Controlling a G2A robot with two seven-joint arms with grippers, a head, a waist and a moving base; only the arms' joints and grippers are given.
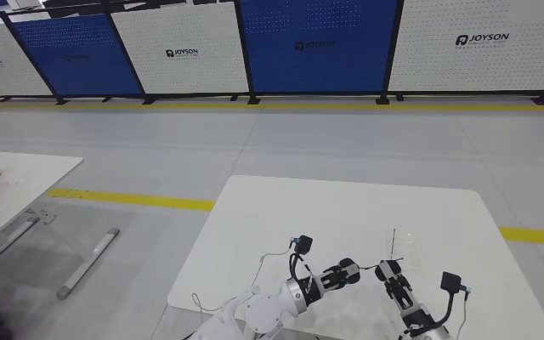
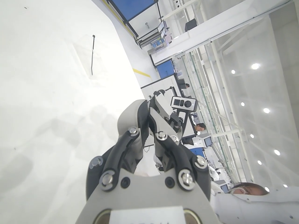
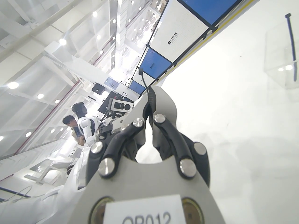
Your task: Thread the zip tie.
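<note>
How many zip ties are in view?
2. The loose zip tie is in a clear box on the table; the held zip tie sticks out of the shut right pincer. None seems hidden.

The right gripper has its fingers pressed together on a black zip tie, whose head end juts out past the fingertips. Well apart from the gripper, a second zip tie is in a clear box on the white bench.
</note>
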